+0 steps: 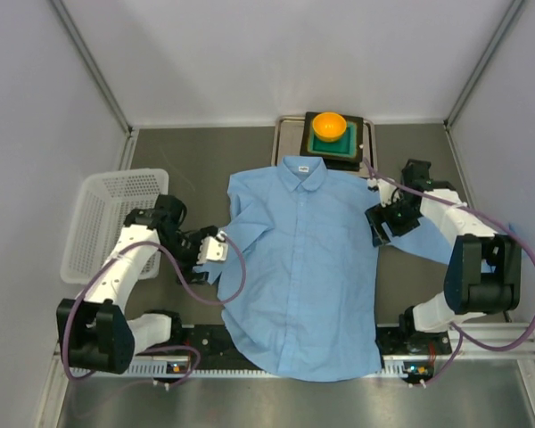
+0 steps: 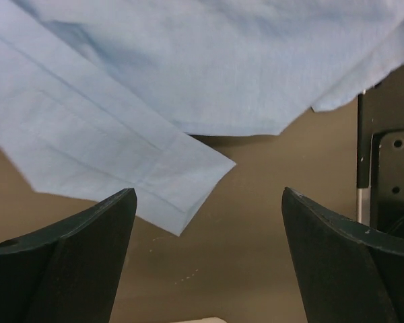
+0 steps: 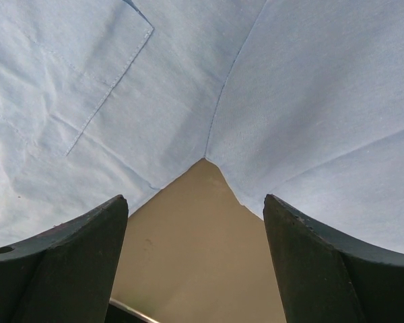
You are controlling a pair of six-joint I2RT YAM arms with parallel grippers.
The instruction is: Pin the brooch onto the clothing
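The light blue shirt (image 1: pixel 303 267) lies flat on the table, collar toward the back. My left gripper (image 1: pixel 216 248) is open and empty at the shirt's left sleeve; the sleeve cuff (image 2: pixel 155 182) lies just ahead of its fingers (image 2: pixel 87 249). My right gripper (image 1: pixel 379 225) is open and empty at the shirt's right edge, over the notch where sleeve meets body (image 3: pixel 205 161). The shirt's chest pocket (image 3: pixel 67 74) shows in the right wrist view. The brooch is not visible in any view.
An orange bowl (image 1: pixel 329 126) sits on a green square on a tray (image 1: pixel 290 134) behind the collar. A white basket (image 1: pixel 107 218) stands at the left. Purple cables loop beside both arms. Grey walls enclose the table.
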